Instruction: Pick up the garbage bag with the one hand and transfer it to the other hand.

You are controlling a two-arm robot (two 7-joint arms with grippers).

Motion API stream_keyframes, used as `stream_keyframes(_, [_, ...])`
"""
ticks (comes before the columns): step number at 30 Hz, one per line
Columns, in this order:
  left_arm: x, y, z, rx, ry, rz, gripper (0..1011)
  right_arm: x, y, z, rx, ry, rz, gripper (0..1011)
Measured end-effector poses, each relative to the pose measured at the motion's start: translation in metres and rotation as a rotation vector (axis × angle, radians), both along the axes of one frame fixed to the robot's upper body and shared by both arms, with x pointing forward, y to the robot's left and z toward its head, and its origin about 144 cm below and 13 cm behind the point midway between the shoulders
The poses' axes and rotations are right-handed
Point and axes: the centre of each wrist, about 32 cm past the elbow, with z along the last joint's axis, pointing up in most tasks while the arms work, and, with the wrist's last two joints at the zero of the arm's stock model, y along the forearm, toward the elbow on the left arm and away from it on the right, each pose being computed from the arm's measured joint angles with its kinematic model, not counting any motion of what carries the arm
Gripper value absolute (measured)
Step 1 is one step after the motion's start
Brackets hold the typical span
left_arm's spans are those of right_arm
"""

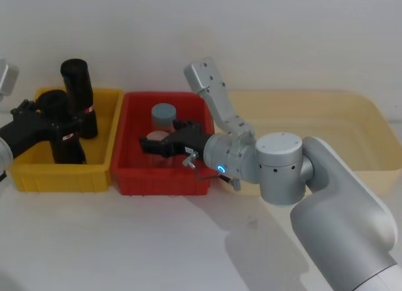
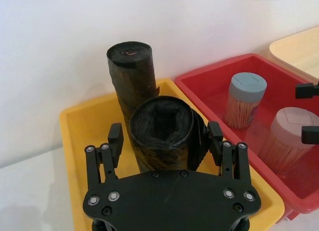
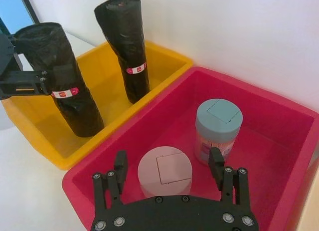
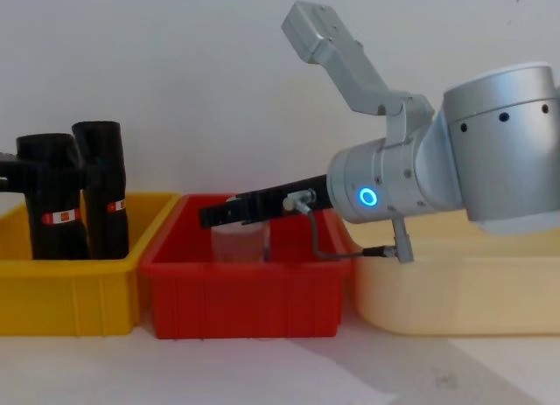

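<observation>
Between spread left gripper fingers: garbage bag roll, upright, ungripped.

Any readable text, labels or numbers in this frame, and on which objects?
No text can be read.
Nearer garbage bag roll: white band with a red mark, too small to read.
Farther garbage bag roll: the same kind of band, also unreadable.

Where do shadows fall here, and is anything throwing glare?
Head view: the right arm casts a soft shadow on the white table; chest view: its blue ring light glows, no flare; right wrist view: red bin evenly lit, no glare.
</observation>
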Motion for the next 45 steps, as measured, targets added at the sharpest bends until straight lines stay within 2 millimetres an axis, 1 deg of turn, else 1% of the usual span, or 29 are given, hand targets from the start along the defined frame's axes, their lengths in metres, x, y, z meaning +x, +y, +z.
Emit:
stream_keyframes(27, [0.0004,-0.0002,-0.0001,-0.001,0.001,0.0,1001,0.0076,-0.0006,-0.0035,-0.049,0.032,0.043,995])
stream_keyframes(28, [0.0004,-0.0002,-0.0001,-0.001,0.001,0.0,1001,0.0077,-0.0006,-0.0035,-0.05,0.032,0.044,985])
stream_keyframes(29, [0.0004,-0.0002,-0.0001,-0.001,0.001,0.0,1001,0.0078,-0.0004,-0.0038,-0.052,0.033,0.045,951])
stream_keyframes(31, [0.0004,-0.0002,-0.0001,-0.001,0.001,0.0,1001,0.0079,-0.0002,-0.0042,-0.053,0.034,0.046,928])
stream_keyframes(35, [0.0004,-0.0002,-0.0001,-0.001,0.001,0.0,1000,0.0085,-0.0001,-0.0045,-0.056,0.035,0.048,799])
stream_keyframes(37, [0.0004,-0.0002,-0.0001,-0.001,0.001,0.0,1001,0.0086,0.0,-0.0047,-0.057,0.036,0.049,762])
stream_keyframes(39, [0.0004,-0.0002,-0.0001,-0.001,0.001,0.0,1001,0.0087,0.0,-0.0049,-0.058,0.036,0.049,690])
stream_keyframes(42, [0.0004,-0.0002,-0.0001,-0.001,0.001,0.0,1001,0.0089,0.0001,-0.005,-0.059,0.036,0.05,650])
stream_keyframes(45, [0.0004,-0.0001,0.0,-0.001,0.001,0.0,1001,0.009,0.0002,-0.0053,-0.06,0.037,0.05,650])
